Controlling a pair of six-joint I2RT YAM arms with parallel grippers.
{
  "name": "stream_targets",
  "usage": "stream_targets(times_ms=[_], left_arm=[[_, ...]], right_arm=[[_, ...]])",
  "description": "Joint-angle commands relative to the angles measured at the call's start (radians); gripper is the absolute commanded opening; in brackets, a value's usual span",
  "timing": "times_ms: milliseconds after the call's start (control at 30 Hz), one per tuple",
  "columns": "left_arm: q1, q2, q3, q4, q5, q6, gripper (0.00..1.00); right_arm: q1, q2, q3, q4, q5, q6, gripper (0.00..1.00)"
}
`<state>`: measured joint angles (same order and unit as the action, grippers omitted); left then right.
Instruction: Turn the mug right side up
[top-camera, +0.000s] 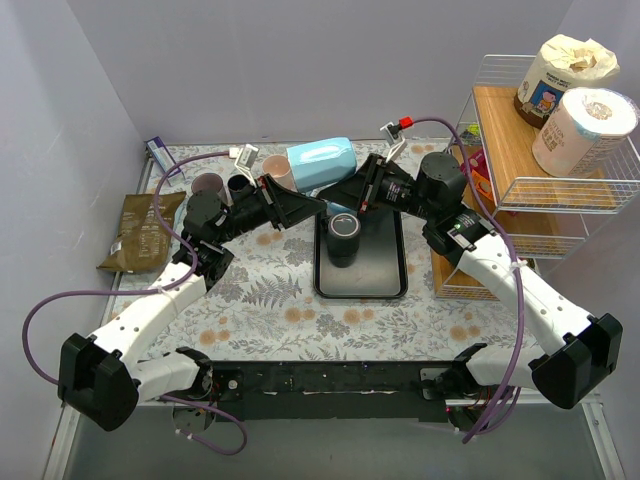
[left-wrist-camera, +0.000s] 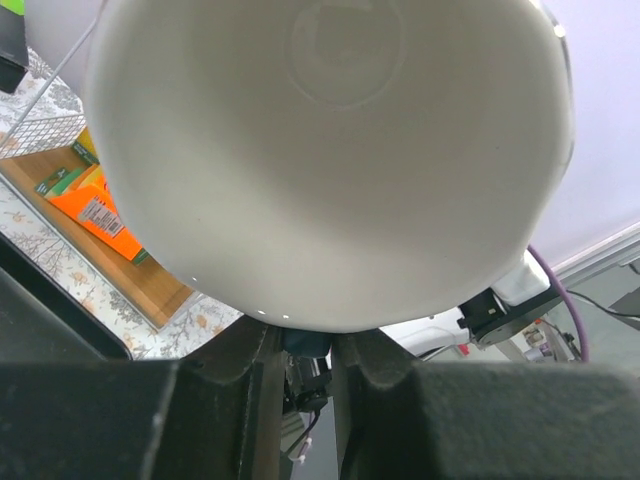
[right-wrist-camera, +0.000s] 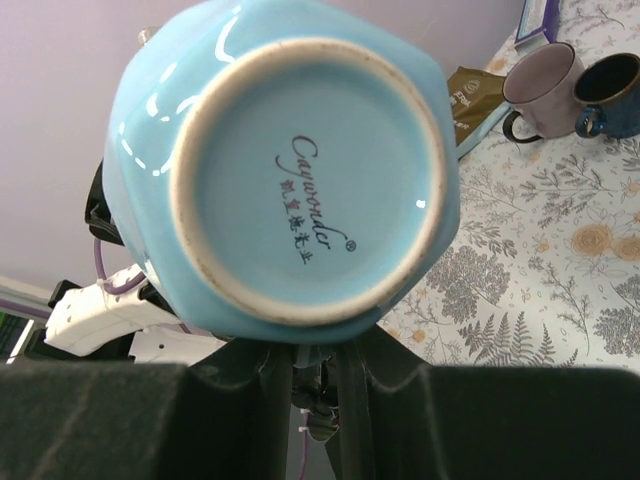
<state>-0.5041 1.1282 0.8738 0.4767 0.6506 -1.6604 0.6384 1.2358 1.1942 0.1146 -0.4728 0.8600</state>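
Table under a fern-and-flower print cloth (top-camera: 260, 290), with both arms reaching in from the near edge and meeting over the middle. White wire shelf rack (top-camera: 560, 190) at the right, wooden boards on its levels; on top a toilet roll (top-camera: 585, 130) and, behind it, a paper-wrapped tub (top-camera: 560, 75). Black rectangular tray (top-camera: 385, 275) centre of the table. Olive-green pouch (top-camera: 135, 230) lying flat at the left edge. Light blue mug (top-camera: 322, 163) held off the surface above the far end of the tray, lying on its side between the two arms: white inside and mouth face the left arm, glazed base with a printed maker's mark faces the right arm. Left gripper (left-wrist-camera: 305, 350): fingers drawn close together, nipped on the mug's handle, beneath the body. Right gripper (right-wrist-camera: 312, 355): fingers narrow, pinched on the mug's handle, below the body. Black cylindrical container (top-camera: 343, 238) upright on the tray, below the raised mug. Mauve mug (top-camera: 209, 186) and navy mug (top-camera: 240, 185) side by side at the far left, both mouth up, with a pink cup (top-camera: 277, 170) just beside them.
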Motion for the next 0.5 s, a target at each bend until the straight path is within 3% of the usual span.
stream_targets(times_ms=[0, 167, 333, 367, 467], left_arm=[[-0.005, -0.022, -0.009, 0.071, -0.06, -0.082, 0.03], [-0.005, -0.033, -0.03, 0.083, -0.134, -0.119, 0.0], [-0.005, -0.045, -0.003, -0.032, -0.216, -0.061, 0.0], [-0.005, -0.047, 0.008, -0.052, -0.229, -0.049, 0.0], [-0.005, -0.056, 0.025, -0.156, -0.273, -0.016, 0.0]], right_arm=[[0.012, -0.041, 0.001, 0.194, -0.05, -0.046, 0.01], [0.012, -0.048, -0.018, 0.203, -0.041, -0.05, 0.01], [0.012, -0.035, -0.015, 0.178, -0.035, -0.05, 0.01], [0.012, -0.027, -0.012, 0.159, -0.03, -0.055, 0.03], [0.012, -0.016, -0.008, 0.123, -0.007, -0.058, 0.23]])
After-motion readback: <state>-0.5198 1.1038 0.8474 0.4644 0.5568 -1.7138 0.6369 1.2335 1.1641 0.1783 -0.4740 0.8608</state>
